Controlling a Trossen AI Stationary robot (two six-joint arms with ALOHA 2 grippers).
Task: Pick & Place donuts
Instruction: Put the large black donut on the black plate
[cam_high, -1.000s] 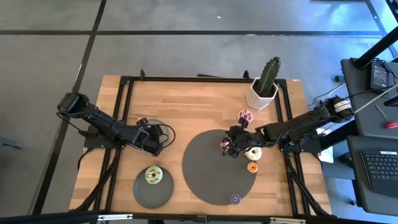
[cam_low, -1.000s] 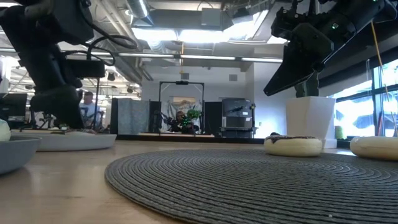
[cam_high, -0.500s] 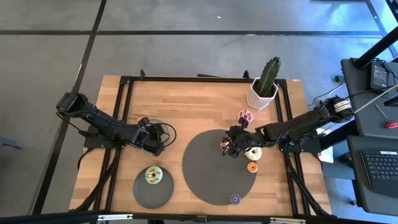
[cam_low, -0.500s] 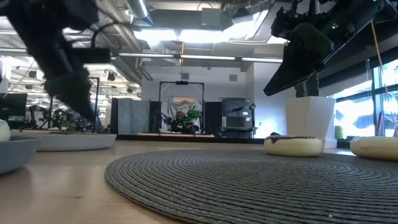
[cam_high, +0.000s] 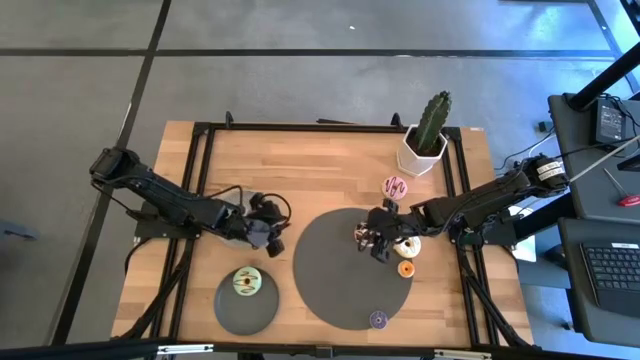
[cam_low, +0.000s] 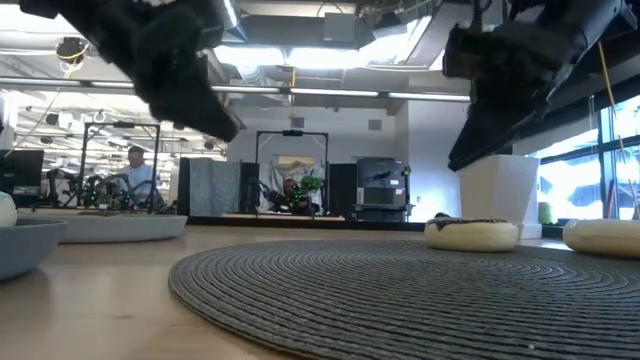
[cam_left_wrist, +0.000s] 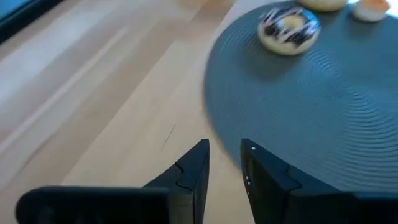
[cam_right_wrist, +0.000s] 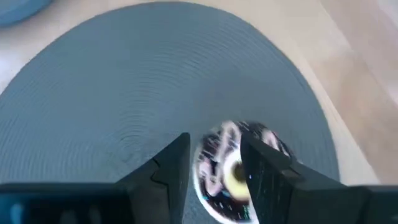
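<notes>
chocolate donut (cam_right_wrist: 231, 172) flat on mat (cam_right_wrist: 124, 93), hole probably up, right gripper (cam_right_wrist: 214, 163) above

Even overhead light; ceiling strips glare in low view; wrist views motion-blurred; shadows soft.

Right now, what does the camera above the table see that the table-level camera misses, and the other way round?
Only the high view shows the small purple donut, the orange donut and the spiky green cactus.

Only the low view shows the room behind, with a person among the equipment.

Both show the large dark grey woven mat, the chocolate-striped donut and the white plant pot.
</notes>
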